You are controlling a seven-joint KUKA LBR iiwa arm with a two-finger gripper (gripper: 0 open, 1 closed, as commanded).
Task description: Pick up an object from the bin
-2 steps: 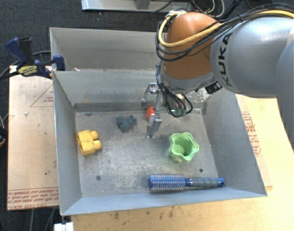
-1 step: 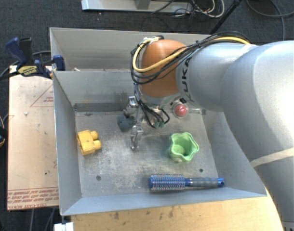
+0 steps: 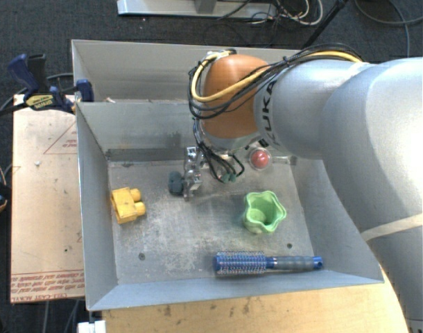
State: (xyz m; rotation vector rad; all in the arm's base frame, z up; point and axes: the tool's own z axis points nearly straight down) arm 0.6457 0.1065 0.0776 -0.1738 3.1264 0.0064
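Observation:
My gripper (image 3: 191, 179) hangs low in the middle of the bin, under the orange wrist cover. Its fingers point down at the floor just right of a small dark grey-blue lump (image 3: 175, 183), which lies touching or almost touching the finger on its left side. A yellow toy block (image 3: 127, 205) lies further left on the floor. A green flower-shaped cup (image 3: 262, 211) stands to the right of the gripper. A small red ball (image 3: 259, 159) sits close behind it, by the arm.
A blue hairbrush (image 3: 265, 262) lies along the front wall of the bin. The arm fills the right and back of the bin. Bare floor lies between the yellow block, the gripper and the brush.

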